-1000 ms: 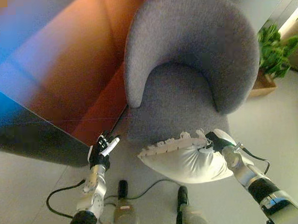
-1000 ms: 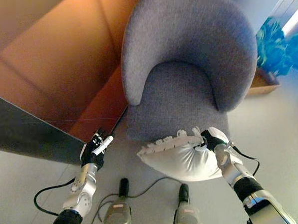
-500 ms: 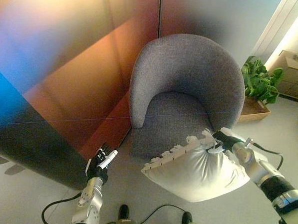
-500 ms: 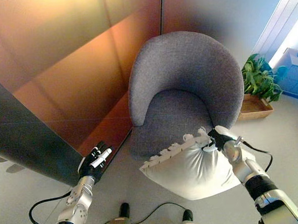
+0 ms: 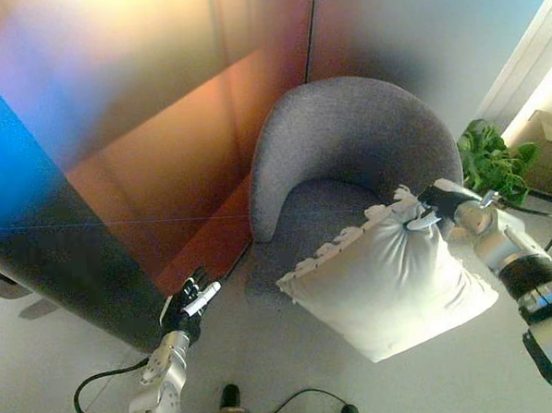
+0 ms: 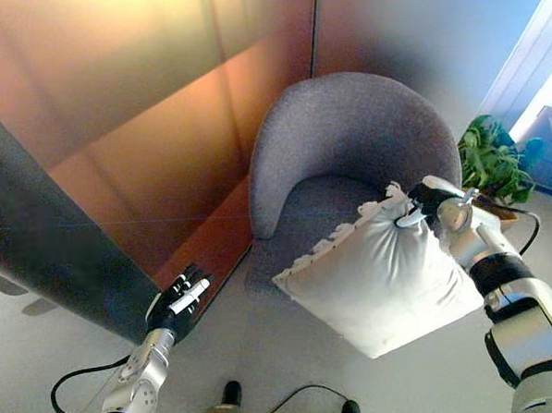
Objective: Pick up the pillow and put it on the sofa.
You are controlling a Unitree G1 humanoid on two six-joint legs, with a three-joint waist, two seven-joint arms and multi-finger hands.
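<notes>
Two hands show, and only one of them carries anything. My right hand (image 5: 440, 204) comes in from the right and has its fingers curled tight into the upper corner of the pillow (image 5: 387, 284), pinching the cloth where the frilled edge bunches up. From that grip the pillow hangs off the floor, tilted, its scalloped edge running down and to the left and its plump white body sagging below my wrist. It is in the air in front of the sofa (image 5: 348, 166), overlapping the front of the seat in both views; I cannot tell whether it touches the seat cushion.

My left hand (image 6: 177, 300) is well apart from all this, low on the left, holding nothing. Its fingers are straight and relaxed, pointing up and away from me, close to the foot of the dark panel (image 5: 47, 246) that stands on that side.

Past the pillow, the sofa is a grey, round-backed single seat with a curved back wrapping both sides, and nothing lies on the part of its seat I can see. It stands against a reddish-brown wall (image 5: 179, 128) on its left, and a paler wall (image 6: 406, 42) is behind it. Just to the right of the sofa, beyond my right arm, a green plant (image 5: 491, 163) sits low on the pale floor (image 5: 265, 355), and the same floor spreads out beneath the hanging pillow.
</notes>
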